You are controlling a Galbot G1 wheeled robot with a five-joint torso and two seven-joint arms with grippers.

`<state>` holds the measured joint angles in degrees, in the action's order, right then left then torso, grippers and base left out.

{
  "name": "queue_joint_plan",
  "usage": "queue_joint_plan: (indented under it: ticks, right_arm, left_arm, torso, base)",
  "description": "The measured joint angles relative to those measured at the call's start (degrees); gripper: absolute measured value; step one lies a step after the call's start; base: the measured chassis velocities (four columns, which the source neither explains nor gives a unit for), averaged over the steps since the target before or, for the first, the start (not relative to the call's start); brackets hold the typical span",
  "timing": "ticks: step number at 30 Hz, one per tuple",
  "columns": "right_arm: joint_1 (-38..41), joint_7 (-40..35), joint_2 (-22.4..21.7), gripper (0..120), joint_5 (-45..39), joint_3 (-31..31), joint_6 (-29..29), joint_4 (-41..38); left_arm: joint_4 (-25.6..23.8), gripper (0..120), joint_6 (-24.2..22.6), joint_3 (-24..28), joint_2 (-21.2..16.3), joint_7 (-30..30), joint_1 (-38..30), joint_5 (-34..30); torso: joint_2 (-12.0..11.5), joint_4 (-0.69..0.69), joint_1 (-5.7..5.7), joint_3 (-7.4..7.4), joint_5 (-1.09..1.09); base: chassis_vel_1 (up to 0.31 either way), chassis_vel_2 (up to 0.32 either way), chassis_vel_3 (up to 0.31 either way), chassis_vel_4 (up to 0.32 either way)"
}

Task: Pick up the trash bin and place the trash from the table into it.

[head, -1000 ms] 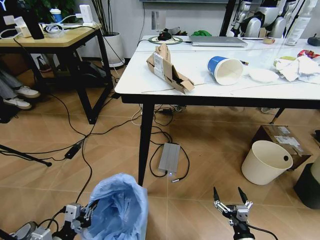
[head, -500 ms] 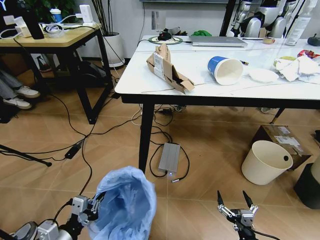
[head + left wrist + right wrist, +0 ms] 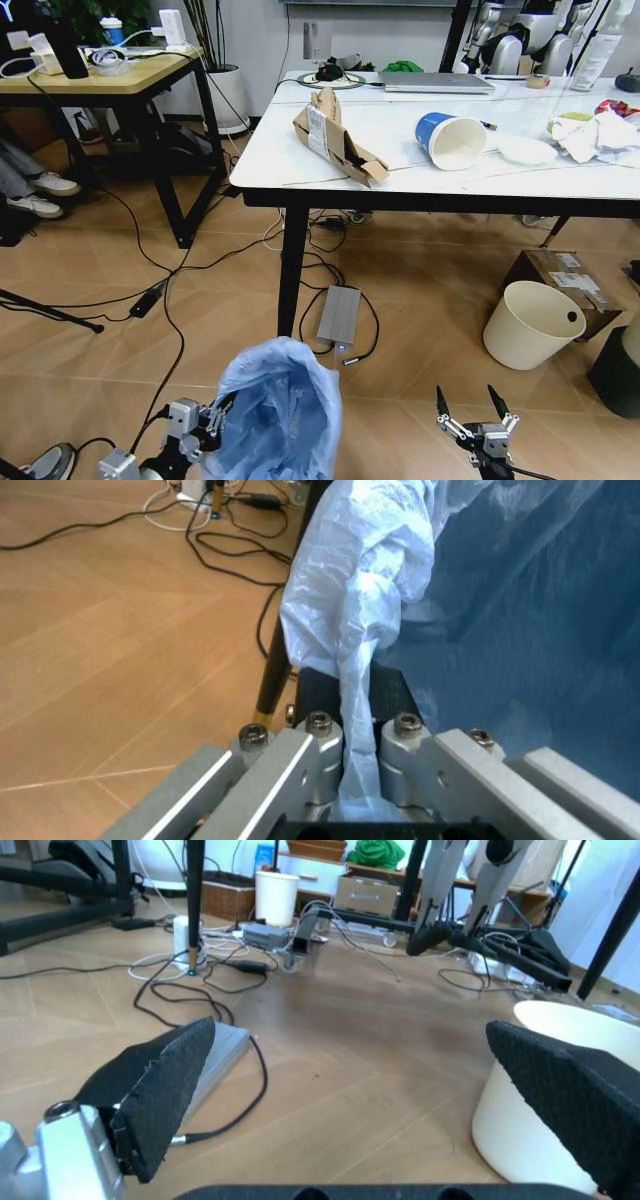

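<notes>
The trash bin (image 3: 280, 415), lined with a light-blue bag, sits low in front of the robot, near the table (image 3: 420, 170) leg. The left gripper (image 3: 213, 421) is clamped on the bag's rim (image 3: 362, 705). The right gripper (image 3: 470, 412) hangs above the floor, fingers (image 3: 160, 1087) apart, near a cream bucket (image 3: 530, 322). On the table lie folded cardboard (image 3: 335, 135), a paper cup (image 3: 450, 140) and crumpled tissues (image 3: 590, 135).

Glossy tan tiled floor (image 3: 90, 340) strewn with black cables (image 3: 165, 300); a light-wood desk with black legs (image 3: 120, 85) stands left before a pale wall (image 3: 265, 35), a potted plant (image 3: 225, 80) beside it.
</notes>
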<state>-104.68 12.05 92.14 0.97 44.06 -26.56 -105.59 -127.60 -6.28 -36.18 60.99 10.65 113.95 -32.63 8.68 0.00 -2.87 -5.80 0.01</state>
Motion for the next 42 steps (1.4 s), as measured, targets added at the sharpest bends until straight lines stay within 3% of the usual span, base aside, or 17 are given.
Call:
queue_joint_plan:
  ticks: [18,34,42]
  right_arm:
    - [0.5,-0.1,0.0,100,-0.2,0.3,0.0,0.3]
    - [0.6,-0.2,0.0,100,-0.4,0.3,0.0,0.0]
    - [0.5,-0.2,0.0,100,-0.8,0.3,0.0,0.1]
  left_arm:
    - [-0.4,0,-0.6,0.6,0.5,1.9,0.0,1.4]
    - [-1.4,0,-0.9,0.4,1.2,1.8,1.2,1.5]
    - [-2.1,0,-2.7,-0.2,1.1,-1.2,1.9,-1.5]
  torso:
    - [1.5,0.00,-0.48,-0.98,-0.01]
    - [5.3,0.00,-1.28,-4.05,0.00]
    - [7.4,0.00,-1.84,-5.56,-0.01]
  base:
    - [0.000,0.000,0.000,0.000]
    - [0.000,0.000,0.000,0.000]
    - [0.000,0.000,0.000,0.000]
